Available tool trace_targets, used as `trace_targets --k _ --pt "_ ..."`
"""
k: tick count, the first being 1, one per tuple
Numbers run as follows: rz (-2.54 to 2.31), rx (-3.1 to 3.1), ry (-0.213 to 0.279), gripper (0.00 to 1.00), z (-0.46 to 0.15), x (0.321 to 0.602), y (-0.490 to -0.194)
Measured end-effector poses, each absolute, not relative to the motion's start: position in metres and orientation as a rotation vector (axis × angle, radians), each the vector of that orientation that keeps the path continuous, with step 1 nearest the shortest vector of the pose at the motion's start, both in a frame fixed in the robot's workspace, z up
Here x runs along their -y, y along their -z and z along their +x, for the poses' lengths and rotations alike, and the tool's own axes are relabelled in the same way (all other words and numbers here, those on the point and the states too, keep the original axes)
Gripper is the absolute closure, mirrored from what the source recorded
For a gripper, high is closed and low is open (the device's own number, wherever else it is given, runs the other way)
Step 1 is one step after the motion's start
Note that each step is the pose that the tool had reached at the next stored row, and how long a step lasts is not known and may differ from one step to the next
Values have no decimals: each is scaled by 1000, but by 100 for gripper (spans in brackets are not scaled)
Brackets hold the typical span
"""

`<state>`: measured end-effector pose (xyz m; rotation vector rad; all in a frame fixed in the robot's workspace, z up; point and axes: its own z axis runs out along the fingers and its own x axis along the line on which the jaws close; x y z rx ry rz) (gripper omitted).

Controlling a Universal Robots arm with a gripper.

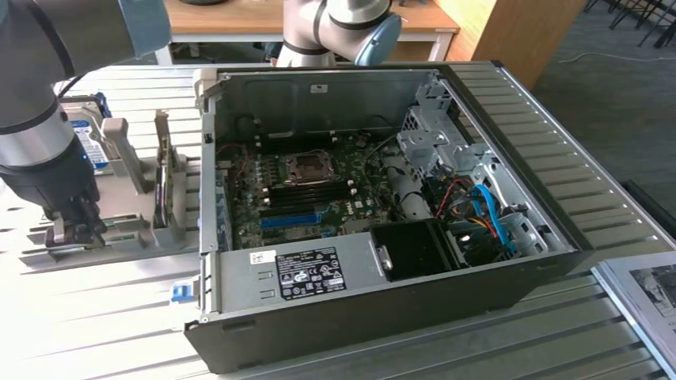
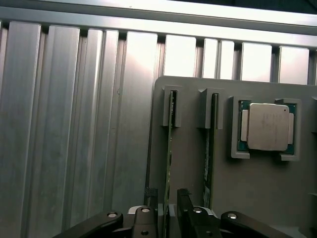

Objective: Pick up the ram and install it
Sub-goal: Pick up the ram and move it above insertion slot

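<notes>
We see the gripper (image 2: 168, 201) low over the grey holder (image 2: 257, 198). Its claw is wide, one finger on either side of the ram (image 2: 170, 144). The ram stands on edge in its slot. A second stick (image 2: 212, 144) stands just beside it, then a CPU (image 2: 267, 127). On the slatted table (image 1: 106, 332), the holder sits to the exterior view's left of the open case (image 1: 370, 324).
</notes>
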<state>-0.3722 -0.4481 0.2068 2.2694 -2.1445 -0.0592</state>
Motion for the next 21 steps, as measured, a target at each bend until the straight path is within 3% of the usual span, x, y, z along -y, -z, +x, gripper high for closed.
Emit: trace_targets --k 21 --pt "2269 2144 59 71 -372 446 -201"
